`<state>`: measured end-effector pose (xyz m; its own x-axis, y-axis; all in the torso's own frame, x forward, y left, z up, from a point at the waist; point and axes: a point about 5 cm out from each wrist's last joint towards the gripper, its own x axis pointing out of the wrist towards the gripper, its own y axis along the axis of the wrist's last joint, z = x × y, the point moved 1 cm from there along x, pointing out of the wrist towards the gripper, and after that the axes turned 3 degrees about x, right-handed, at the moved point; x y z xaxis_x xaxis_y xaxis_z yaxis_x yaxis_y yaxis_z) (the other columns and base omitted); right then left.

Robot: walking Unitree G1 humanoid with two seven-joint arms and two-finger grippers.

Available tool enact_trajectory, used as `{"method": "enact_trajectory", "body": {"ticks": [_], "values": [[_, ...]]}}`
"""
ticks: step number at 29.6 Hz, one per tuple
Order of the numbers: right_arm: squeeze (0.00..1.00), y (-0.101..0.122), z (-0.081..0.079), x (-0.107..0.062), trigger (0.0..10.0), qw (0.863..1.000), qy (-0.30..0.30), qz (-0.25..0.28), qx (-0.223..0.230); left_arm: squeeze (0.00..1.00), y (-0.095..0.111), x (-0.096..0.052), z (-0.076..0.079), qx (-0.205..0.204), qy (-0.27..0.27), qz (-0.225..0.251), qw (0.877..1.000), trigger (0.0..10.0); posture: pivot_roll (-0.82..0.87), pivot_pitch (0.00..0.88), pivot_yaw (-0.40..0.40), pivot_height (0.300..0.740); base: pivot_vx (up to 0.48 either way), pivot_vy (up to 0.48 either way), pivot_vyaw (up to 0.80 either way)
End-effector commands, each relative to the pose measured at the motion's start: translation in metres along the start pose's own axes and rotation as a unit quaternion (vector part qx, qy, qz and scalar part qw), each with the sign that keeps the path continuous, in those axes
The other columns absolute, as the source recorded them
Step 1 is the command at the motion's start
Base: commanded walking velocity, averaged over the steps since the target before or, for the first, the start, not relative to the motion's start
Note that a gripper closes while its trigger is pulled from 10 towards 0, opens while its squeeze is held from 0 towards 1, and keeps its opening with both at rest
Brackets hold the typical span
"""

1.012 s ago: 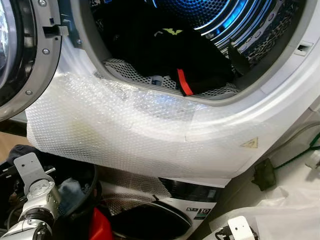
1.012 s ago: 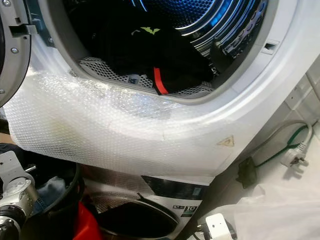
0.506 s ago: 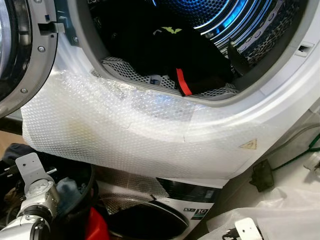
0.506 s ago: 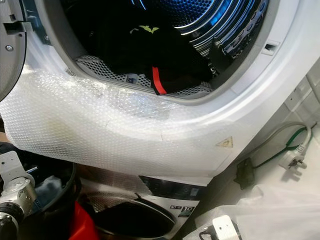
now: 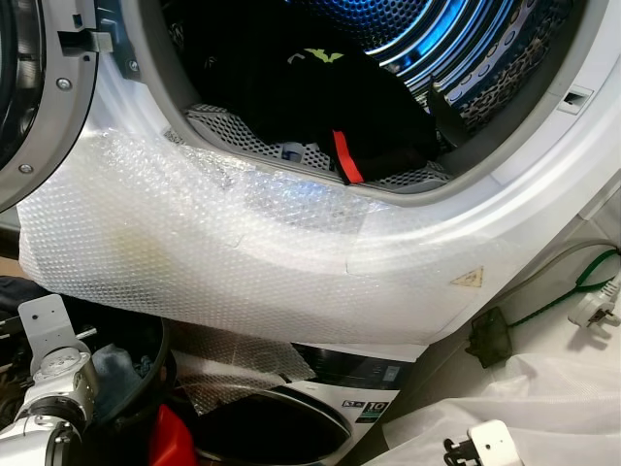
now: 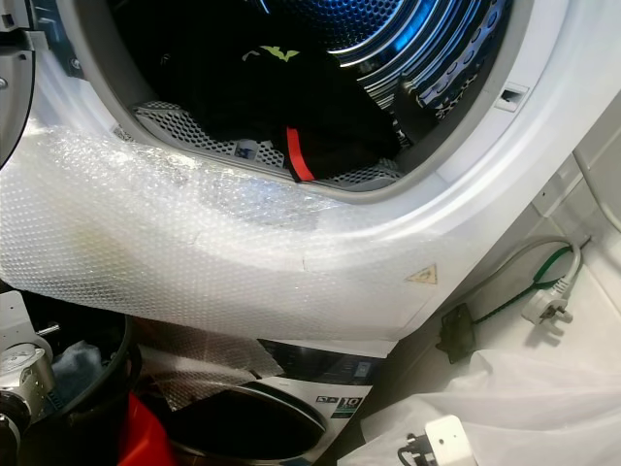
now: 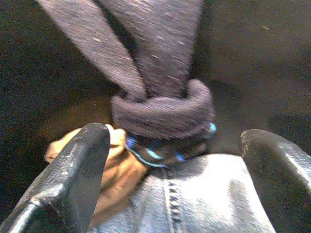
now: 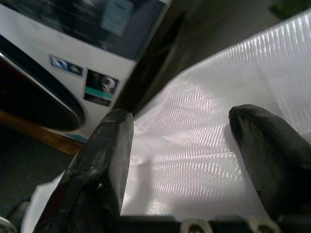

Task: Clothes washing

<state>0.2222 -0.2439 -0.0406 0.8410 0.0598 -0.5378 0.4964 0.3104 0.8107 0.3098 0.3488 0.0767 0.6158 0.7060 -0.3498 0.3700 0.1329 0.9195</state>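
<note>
Blue light glows off the ribbed drum (image 5: 456, 39) inside the machine, while the dark clothes (image 5: 291, 97) in it swallow detail. The bubble wrap (image 5: 194, 243) glares softly white. The left wrist view is dim and blurred; the basket (image 5: 136, 379) lies in shadow.

Dimpled, translucent bubble wrap (image 5: 223, 262) clings to the machine's glossy white plastic front (image 5: 543, 223), the perforated metal drum (image 5: 456, 39) gleams blue, soft matt black cloth (image 5: 320, 107) lies inside, and faded rough denim (image 7: 194, 199) sits between scuffed black fingers (image 7: 73, 179).
</note>
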Motion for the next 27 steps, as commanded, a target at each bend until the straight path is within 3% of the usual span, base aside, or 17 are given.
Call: {"method": "enact_trajectory", "body": {"ticks": [1, 8, 9, 11, 12, 16, 27], "values": [[0.00, 0.004, 0.005, 0.000, 10.0, 1.000, -0.003, 0.011, 0.008, 0.00, 0.000, 0.001, -0.004, 0.003, 0.012, -0.003, 1.000, 10.0, -0.20, 0.000, -0.233, 0.740, 0.000, 0.000, 0.00], [0.00, 0.006, 0.009, 0.000, 10.0, 1.000, 0.004, 0.010, -0.001, 0.00, 0.016, 0.007, -0.024, -0.030, 0.056, 0.008, 0.998, 10.0, -0.20, 0.000, -0.253, 0.740, 0.000, 0.000, 0.00], [0.00, 0.006, 0.009, 0.000, 10.0, 1.000, 0.005, 0.009, -0.003, 0.00, 0.017, 0.007, -0.026, -0.037, 0.062, 0.007, 0.997, 3.5, -0.20, 0.000, -0.253, 0.740, 0.000, 0.000, 0.00], [0.00, 0.006, 0.012, -0.001, 10.0, 1.000, 0.006, 0.006, -0.008, 0.00, 0.017, 0.008, -0.030, -0.041, 0.070, 0.002, 0.997, 3.5, -0.20, 0.000, -0.270, 0.740, 0.000, 0.000, 0.00], [0.00, 0.006, 0.013, -0.001, 10.0, 1.000, 0.006, 0.007, -0.009, 0.00, 0.016, 0.008, -0.032, -0.046, 0.073, 0.000, 0.996, 0.0, -0.20, 0.000, -0.270, 0.740, 0.000, 0.000, 0.00], [0.00, 0.009, 0.018, -0.002, 10.0, 1.000, 0.004, 0.009, -0.015, 0.00, 0.024, 0.010, -0.039, -0.058, 0.081, 0.008, 0.995, 0.0, -0.19, 0.000, -0.286, 0.740, 0.000, 0.000, 0.00], [0.00, 0.009, 0.019, -0.002, 10.0, 1.000, -0.005, 0.010, -0.021, 0.00, 0.035, 0.010, -0.037, -0.052, 0.085, 0.027, 0.995, 0.0, -0.20, 0.000, -0.282, 0.740, 0.000, 0.000, 0.00]]}}
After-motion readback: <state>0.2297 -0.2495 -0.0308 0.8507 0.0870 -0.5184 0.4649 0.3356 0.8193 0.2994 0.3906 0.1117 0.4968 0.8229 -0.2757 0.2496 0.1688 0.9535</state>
